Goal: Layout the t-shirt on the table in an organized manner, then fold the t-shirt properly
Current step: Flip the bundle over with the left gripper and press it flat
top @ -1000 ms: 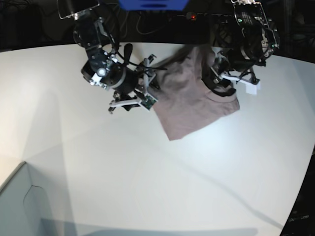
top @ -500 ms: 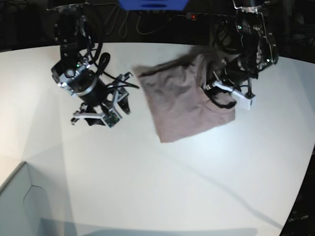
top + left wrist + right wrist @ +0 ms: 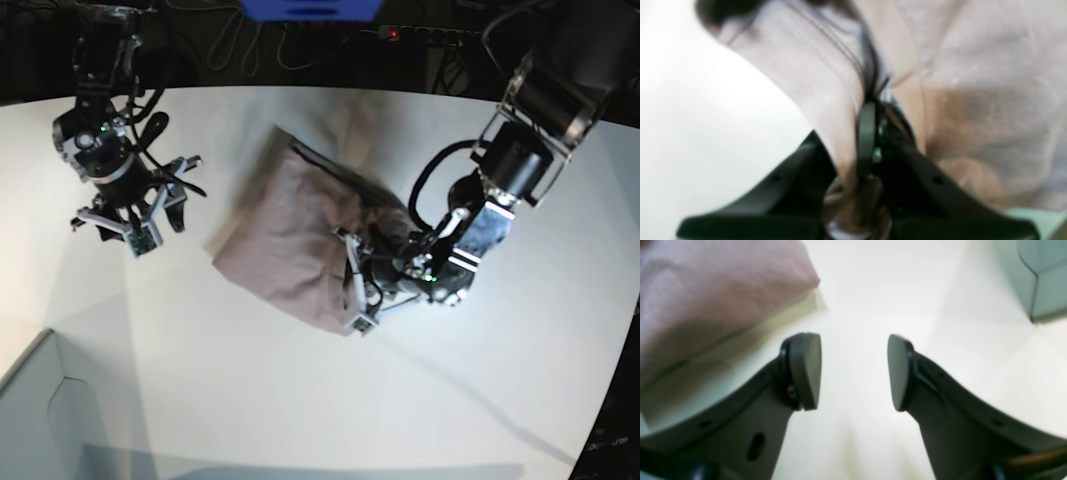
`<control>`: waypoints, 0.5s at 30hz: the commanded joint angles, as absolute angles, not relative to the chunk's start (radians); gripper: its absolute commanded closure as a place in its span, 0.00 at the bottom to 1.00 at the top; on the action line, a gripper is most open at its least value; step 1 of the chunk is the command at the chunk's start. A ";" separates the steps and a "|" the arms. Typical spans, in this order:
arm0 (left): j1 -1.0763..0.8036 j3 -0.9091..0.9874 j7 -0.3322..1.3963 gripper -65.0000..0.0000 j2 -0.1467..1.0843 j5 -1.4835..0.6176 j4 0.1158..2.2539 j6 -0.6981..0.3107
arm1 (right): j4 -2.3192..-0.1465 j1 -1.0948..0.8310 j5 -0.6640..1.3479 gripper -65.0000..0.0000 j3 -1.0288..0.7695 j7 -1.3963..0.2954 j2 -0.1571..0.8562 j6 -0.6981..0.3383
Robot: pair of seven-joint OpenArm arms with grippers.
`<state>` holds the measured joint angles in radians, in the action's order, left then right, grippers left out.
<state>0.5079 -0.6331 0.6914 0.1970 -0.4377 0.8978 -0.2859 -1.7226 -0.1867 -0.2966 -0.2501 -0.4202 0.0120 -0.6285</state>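
The left wrist view is blurred, and pink fabric hides the tips of the left gripper (image 3: 870, 110), which is clamped on a fold of the t-shirt (image 3: 290, 240). The shirt lies bunched on the white table (image 3: 300, 400), its long axis running from upper right to lower left. The right gripper (image 3: 854, 371) hangs released, well apart, beside the shirt's corner.

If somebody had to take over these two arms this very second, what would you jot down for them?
Left gripper: shut on a fold of the t-shirt, low at its near edge.
Right gripper: open, holding nothing, hovering over bare table off to the shirt's side.
Shirt: a bunched, doubled-over heap mid-table, not spread flat.
Done: one grip taken.
Left: spread the shirt out flat, then fold it.
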 commanded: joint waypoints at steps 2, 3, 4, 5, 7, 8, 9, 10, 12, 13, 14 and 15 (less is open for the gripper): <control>0.611 -0.751 0.618 1.00 0.159 -0.409 0.858 -0.283 | -1.744 -0.191 -0.286 0.51 -0.274 -0.400 0.016 -0.634; 0.647 -0.808 0.588 1.00 0.140 -0.394 0.829 -0.283 | -1.744 -0.200 -0.286 0.51 -0.289 -0.398 0.016 -0.634; 0.671 -0.863 0.565 1.00 0.120 -0.377 0.802 -0.283 | -1.745 -0.208 -0.286 0.51 -0.308 -0.398 0.015 -0.634; 0.691 -0.912 0.539 1.00 0.091 -0.361 0.776 -0.283 | -1.745 -0.216 -0.286 0.51 -0.323 -0.398 0.015 -0.634; 0.717 -0.995 0.484 1.00 0.042 -0.323 0.736 -0.285 | -1.745 -0.229 -0.286 0.51 -0.351 -0.398 0.013 -0.634; 0.728 -1.027 0.455 1.00 0.022 -0.303 0.719 -0.285 | -1.745 -0.237 -0.286 0.51 -0.363 -0.398 0.013 -0.634; 0.733 -1.052 0.430 1.00 0.001 -0.285 0.707 -0.285 | -1.745 -0.242 -0.286 0.51 -0.374 -0.398 0.010 -0.634; 0.736 -1.079 0.415 1.00 -0.019 -0.263 0.696 -0.285 | -1.745 -0.245 -0.286 0.51 -0.383 -0.398 0.002 -0.634; 0.739 -1.121 0.392 1.00 -0.056 -0.216 0.676 -0.285 | -1.751 -0.246 -0.286 0.51 -0.409 -0.398 -0.007 -0.634; 0.739 -1.132 0.389 1.00 -0.076 -0.185 0.673 -0.285 | -1.758 -0.246 -0.286 0.51 -0.420 -0.398 -0.008 -0.634; 0.739 -1.136 0.394 1.00 -0.094 -0.156 0.671 -0.285 | -1.758 -0.248 -0.286 0.51 -0.429 -0.398 -0.016 -0.634; 0.739 -1.138 0.392 1.00 -0.107 -0.125 0.667 -0.285 | -1.758 -0.248 -0.286 0.51 -0.438 -0.398 -0.027 -0.634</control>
<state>0.6998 -1.1412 0.4107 -0.0948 -0.1207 0.6567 -0.2947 -1.7390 -0.2512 -0.2977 -0.4358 -0.4168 -0.0288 -0.6281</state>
